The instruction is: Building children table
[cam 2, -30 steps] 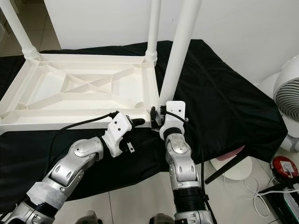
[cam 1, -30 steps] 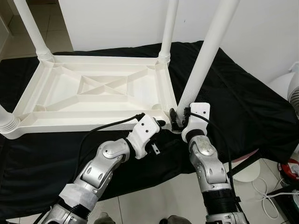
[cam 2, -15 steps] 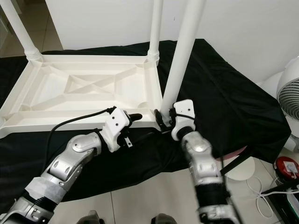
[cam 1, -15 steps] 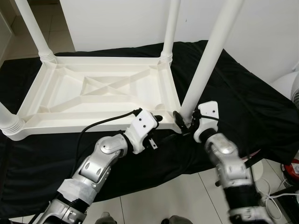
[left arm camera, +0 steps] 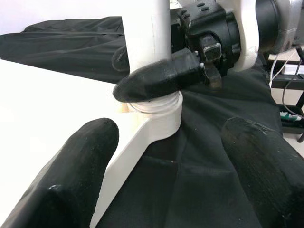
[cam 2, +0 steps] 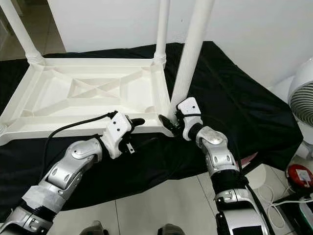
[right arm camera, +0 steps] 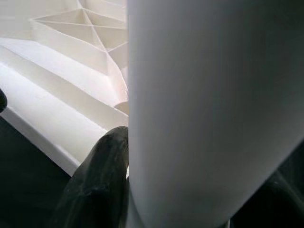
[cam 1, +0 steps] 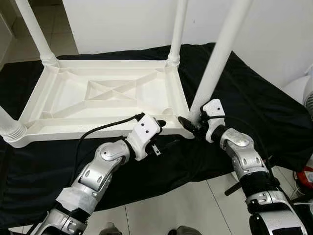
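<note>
A white plastic table (cam 1: 73, 105) lies upside down on a black cloth (cam 1: 254, 98). Its near-right leg (cam 1: 217, 58) stands up from the corner socket, leaning slightly right. My right gripper (cam 1: 191, 126) is shut on the base of this leg (right arm camera: 213, 109), one black finger (right arm camera: 97, 180) pressed against its side. My left gripper (cam 1: 159, 125) hovers open at the table's front rim, just left of that corner. In the left wrist view its fingers (left arm camera: 71, 175) are spread wide, facing the socket and the right gripper's finger (left arm camera: 161, 78).
Two more legs rise at the far corners (cam 1: 32, 29) (cam 1: 177, 29), and a leg base (cam 1: 7, 128) sits at the near left. A white fan (cam 2: 303, 98) and a red object (cam 2: 297, 176) with cables are on the tiled floor at right. A white wall is behind.
My right forearm has swung out to the right while its gripper stayed at the leg's base. The left gripper has edged a little away from the corner.
</note>
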You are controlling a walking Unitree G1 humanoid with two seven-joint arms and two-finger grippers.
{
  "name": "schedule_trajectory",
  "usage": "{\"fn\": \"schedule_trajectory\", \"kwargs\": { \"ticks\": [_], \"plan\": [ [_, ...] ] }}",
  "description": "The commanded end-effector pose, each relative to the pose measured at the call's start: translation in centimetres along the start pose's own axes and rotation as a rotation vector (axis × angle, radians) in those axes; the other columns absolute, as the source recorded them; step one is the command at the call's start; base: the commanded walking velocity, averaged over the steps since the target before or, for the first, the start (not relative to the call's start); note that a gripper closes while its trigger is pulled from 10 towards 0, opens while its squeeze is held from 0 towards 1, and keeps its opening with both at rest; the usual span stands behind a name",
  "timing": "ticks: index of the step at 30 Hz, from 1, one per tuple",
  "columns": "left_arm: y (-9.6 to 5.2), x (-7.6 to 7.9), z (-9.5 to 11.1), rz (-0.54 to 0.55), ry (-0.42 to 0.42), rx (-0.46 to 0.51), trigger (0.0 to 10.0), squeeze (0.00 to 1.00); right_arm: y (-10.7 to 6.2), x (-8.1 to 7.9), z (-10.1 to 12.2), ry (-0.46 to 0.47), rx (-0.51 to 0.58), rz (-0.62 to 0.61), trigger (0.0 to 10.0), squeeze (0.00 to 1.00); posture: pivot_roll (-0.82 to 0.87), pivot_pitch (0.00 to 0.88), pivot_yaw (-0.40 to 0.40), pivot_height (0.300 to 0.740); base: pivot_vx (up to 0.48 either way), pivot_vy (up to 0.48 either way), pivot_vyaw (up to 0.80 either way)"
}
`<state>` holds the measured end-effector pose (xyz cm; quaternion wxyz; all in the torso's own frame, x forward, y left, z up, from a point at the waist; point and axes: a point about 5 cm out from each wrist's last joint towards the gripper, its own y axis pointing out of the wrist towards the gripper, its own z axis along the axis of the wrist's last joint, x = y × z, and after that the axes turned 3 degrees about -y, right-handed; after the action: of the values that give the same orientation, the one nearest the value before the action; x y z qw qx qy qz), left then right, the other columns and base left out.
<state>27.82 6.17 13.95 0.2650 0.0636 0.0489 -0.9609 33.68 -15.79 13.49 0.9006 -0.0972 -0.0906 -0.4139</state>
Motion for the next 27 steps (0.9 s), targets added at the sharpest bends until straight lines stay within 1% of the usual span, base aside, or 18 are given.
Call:
{"fn": "schedule_trajectory", "kwargs": {
  "ticks": [1, 14, 15, 16, 17, 19, 22, 23, 24, 25, 27],
  "plan": [
    [-0.1, 0.2, 0.1, -0.043, 0.013, 0.002, 10.0, 0.0, 0.1, 0.0, -0.4, -0.016, -0.022, 0.047, 0.0, 0.0, 0.04, 0.0, -0.04, 0.74, 0.0, 0.0, 0.0],
    [-0.1, 0.5, 0.0, -0.039, 0.005, 0.001, 10.0, 0.0, -0.3, 0.2, -1.3, -0.005, -0.024, 0.093, 0.0, 0.0, 0.04, 0.0, -0.043, 0.74, 0.0, 0.0, 0.0],
    [-0.1, 0.4, 0.0, -0.04, 0.005, 0.0, 10.0, 0.0, -0.4, 0.3, -1.4, -0.002, -0.024, 0.08, 0.3, 0.0, 0.03, 0.0, -0.042, 0.74, 0.0, 0.0, 0.0],
    [-0.1, 0.4, 0.0, -0.04, 0.005, 0.0, 10.0, 0.0, -0.4, 0.3, -1.4, -0.002, -0.024, 0.08, 0.3, 0.0, 0.03, 0.0, -0.042, 0.74, 0.0, 0.0, 0.0],
    [-0.1, 0.4, 0.0, -0.042, 0.006, 0.001, 10.0, 0.0, -0.5, 0.4, -1.4, 0.009, -0.022, 0.059, 10.0, 0.0, 0.03, 0.0, -0.042, 0.74, 0.0, 0.0, 0.0],
    [0.0, 0.4, 0.1, -0.043, 0.008, 0.002, 10.0, 0.0, -0.5, 0.6, -1.5, 0.015, -0.034, -0.007, 10.0, 0.0, 0.03, 0.0, -0.044, 0.74, 0.0, 0.0, 0.0],
    [0.0, 0.4, 0.1, -0.043, 0.009, 0.003, 10.0, 0.0, -0.5, 0.7, -1.5, 0.022, -0.035, -0.034, 10.0, 0.0, 0.03, 0.0, -0.044, 0.74, 0.0, 0.0, 0.0],
    [0.1, 0.4, 0.1, -0.046, 0.009, 0.005, 10.0, 0.0, -0.3, 0.7, -1.2, 0.039, -0.001, -0.147, 10.0, 0.0, 0.03, 0.0, -0.046, 0.74, 0.0, 0.0, 0.0],
    [0.1, 0.4, 0.1, -0.046, 0.009, 0.005, 10.0, 0.0, -0.3, 0.6, -1.1, 0.047, 0.012, -0.174, 10.0, 0.0, 0.03, 0.0, -0.046, 0.74, 0.0, 0.0, 0.0],
    [0.1, 0.4, 0.1, -0.046, 0.009, 0.005, 10.0, 0.0, -0.3, 0.6, -1.1, 0.047, 0.012, -0.174, 10.0, 0.0, 0.03, 0.0, -0.046, 0.74, 0.0, 0.0, 0.0],
    [0.0, 0.4, 0.0, -0.047, 0.011, 0.004, 10.0, 0.0, -0.2, 0.2, -1.0, 0.068, 0.022, -0.238, 10.0, 0.0, 0.03, 0.0, -0.048, 0.74, 0.0, 0.0, 0.0]
  ]
}}
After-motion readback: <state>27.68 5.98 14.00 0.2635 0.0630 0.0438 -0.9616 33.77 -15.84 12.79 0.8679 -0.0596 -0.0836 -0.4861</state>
